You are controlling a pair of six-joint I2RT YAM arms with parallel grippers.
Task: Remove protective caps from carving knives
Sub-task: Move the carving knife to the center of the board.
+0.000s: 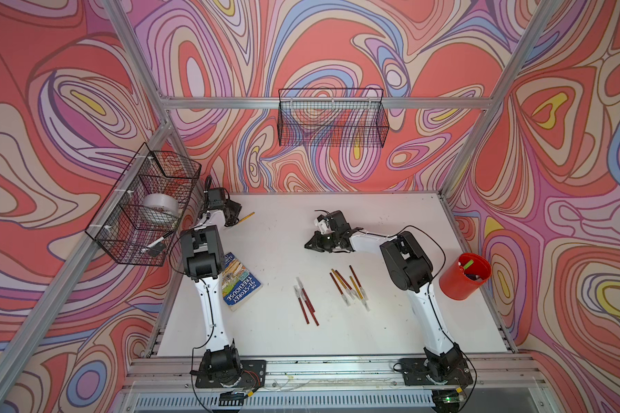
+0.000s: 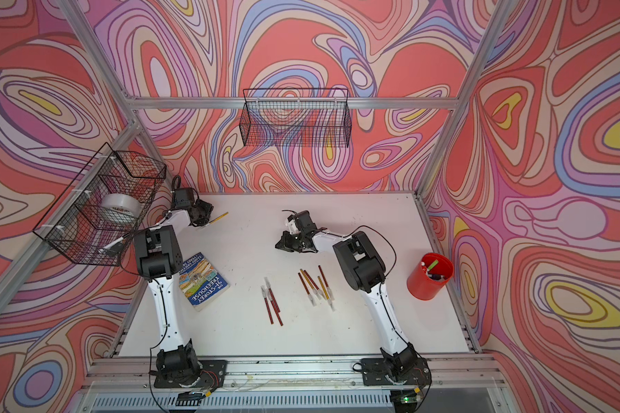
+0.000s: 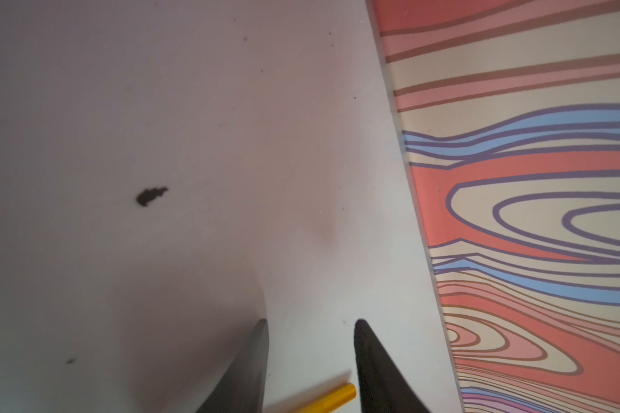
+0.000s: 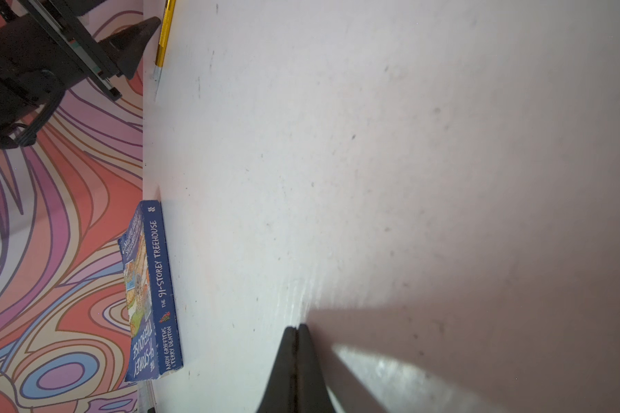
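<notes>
Far left: left gripper (image 3: 312, 323), jaws apart, over bare-tipped yellow knife (image 3: 332, 395), probably parked clear of capped knives (image 1: 354, 286) near centre; right gripper (image 4: 297, 327) clenched, empty.

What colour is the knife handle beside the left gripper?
Yellow-orange. The knife shows best in the right wrist view.

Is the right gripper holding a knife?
No, the right gripper is shut, jaws pressed together with nothing between them.

Swirled coral, lilac, blue and yellow walls (image 1: 337, 43); white desk (image 1: 265, 336); red cup (image 1: 457, 282); blue book (image 1: 242, 282); dark red and yellow carving knives (image 1: 338, 285); black wire baskets (image 1: 332, 121)
</notes>
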